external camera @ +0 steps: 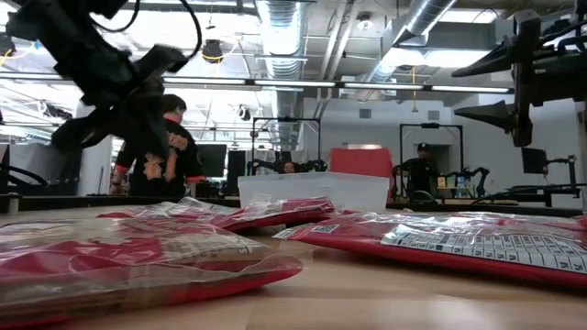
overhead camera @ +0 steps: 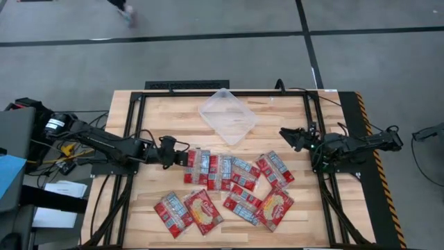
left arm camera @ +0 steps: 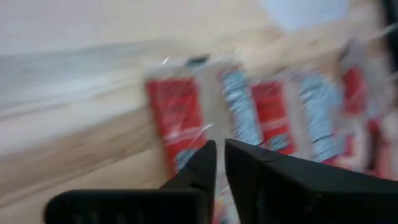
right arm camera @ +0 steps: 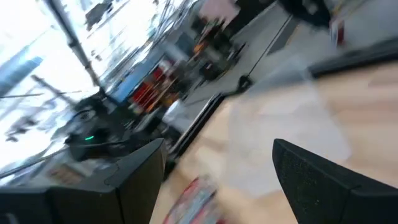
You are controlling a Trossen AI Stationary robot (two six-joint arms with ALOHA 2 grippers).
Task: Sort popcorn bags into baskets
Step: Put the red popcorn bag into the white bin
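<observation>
Several red popcorn bags (overhead camera: 219, 172) lie flat on the wooden table in two loose rows. The clear basket (overhead camera: 227, 115) stands empty beyond them toward the far edge, and it also shows in the low view (external camera: 312, 190). My left gripper (overhead camera: 182, 156) hovers just left of the leftmost bag of the far row (overhead camera: 196, 165). In the left wrist view its fingers (left arm camera: 221, 155) are shut with only a slit between them, above that bag (left arm camera: 177, 118). My right gripper (overhead camera: 288, 135) is open and raised to the right of the basket, holding nothing (right arm camera: 217, 180).
A black metal frame (overhead camera: 135, 125) borders the table on its left, far and right sides. Bare wood lies left of the bags and around the basket. People stand in the room behind the table (external camera: 170, 151).
</observation>
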